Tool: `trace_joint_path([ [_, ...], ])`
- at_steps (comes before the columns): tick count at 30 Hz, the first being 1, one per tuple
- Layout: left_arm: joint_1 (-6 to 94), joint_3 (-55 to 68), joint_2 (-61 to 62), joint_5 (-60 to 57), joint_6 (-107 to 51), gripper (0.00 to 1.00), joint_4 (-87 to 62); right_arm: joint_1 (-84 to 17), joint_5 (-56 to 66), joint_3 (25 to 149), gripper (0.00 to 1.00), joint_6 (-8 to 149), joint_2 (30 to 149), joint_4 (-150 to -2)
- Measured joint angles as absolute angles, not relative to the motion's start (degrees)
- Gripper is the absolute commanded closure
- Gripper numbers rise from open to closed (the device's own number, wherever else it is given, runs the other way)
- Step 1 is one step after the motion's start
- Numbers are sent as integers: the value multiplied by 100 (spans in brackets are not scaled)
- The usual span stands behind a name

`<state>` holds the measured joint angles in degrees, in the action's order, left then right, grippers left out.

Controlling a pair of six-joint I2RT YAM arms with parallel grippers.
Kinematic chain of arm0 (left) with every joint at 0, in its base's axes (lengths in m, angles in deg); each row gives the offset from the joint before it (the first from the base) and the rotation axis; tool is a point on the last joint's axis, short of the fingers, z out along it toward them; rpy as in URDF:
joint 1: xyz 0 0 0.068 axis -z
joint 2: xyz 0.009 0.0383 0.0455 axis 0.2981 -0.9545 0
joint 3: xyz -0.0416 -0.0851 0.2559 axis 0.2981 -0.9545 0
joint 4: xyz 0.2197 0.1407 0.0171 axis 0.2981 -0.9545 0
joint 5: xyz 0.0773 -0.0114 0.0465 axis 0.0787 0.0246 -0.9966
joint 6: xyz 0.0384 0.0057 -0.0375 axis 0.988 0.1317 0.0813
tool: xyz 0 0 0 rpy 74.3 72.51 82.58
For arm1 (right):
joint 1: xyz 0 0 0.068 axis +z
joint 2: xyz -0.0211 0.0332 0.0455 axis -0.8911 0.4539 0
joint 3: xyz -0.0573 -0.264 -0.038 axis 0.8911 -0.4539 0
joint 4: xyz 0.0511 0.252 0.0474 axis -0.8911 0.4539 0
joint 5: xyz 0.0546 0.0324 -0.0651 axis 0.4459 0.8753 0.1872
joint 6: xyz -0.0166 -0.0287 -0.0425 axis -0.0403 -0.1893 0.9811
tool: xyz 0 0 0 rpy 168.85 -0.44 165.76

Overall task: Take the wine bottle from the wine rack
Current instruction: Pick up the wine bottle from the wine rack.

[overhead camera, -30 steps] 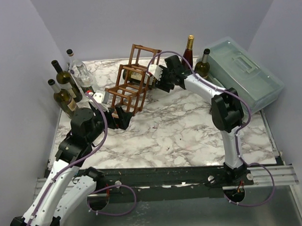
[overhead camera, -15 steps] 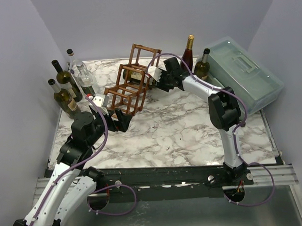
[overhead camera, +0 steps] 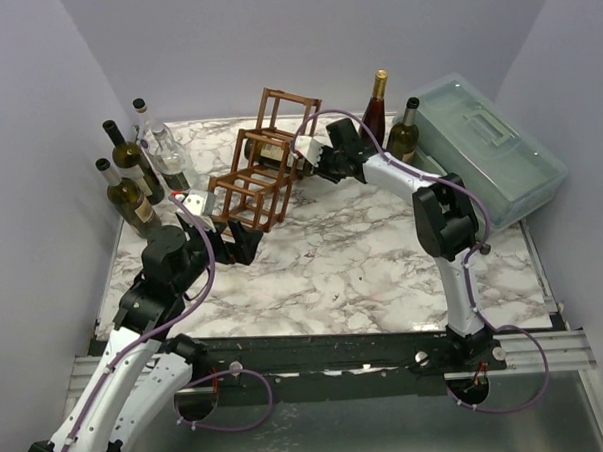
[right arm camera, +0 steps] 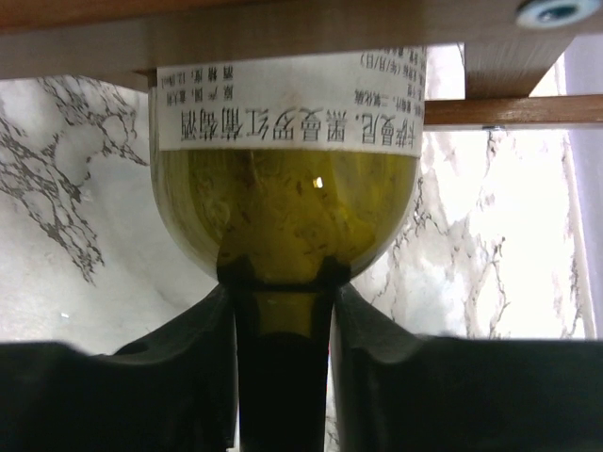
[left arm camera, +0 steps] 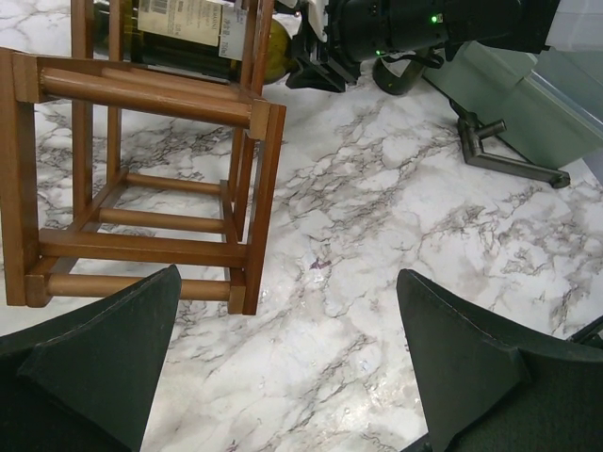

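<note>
From above, the wine rack [overhead camera: 248,183] stands at 11 o'clock on the tabletop [overhead camera: 363,253]. The wine bottle [overhead camera: 270,147] lies in a middle cell, with the right hand [overhead camera: 307,158] at its 3 o'clock end. In the left wrist view, the left hand [left arm camera: 283,367] gapes wide at the rack's 6 o'clock. In the right wrist view, the fingers [right arm camera: 179,377] are clamped on the bottle's neck.

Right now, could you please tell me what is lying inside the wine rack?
One green wine bottle lies on its side in one cell of the wine rack, its neck clamped by the right gripper. The rack's bars cover much of its body and base.
</note>
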<state>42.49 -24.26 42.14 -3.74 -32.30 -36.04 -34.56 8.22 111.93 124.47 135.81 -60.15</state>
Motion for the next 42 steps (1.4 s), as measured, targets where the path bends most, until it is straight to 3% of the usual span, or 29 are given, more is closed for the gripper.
trace_joint_path([
  [7, 4214, -2432, 4227, -376, -3230, 2, -3565, -3456, 766, 11110, 100, 12410, 13578, -6179],
  [32, 4166, -2432, 3871, -488, -3208, 2, -3500, -3535, 755, 10280, 100, 11977, 13056, -6522],
  [39, 4166, -1982, 2817, -805, -3153, 16, -3552, -3596, 936, 10175, 100, 11789, 12990, -6590],
  [42, 4166, -1671, 2332, -993, -3121, 37, -3618, -3613, 1006, 10175, 100, 11741, 12988, -6590],
])
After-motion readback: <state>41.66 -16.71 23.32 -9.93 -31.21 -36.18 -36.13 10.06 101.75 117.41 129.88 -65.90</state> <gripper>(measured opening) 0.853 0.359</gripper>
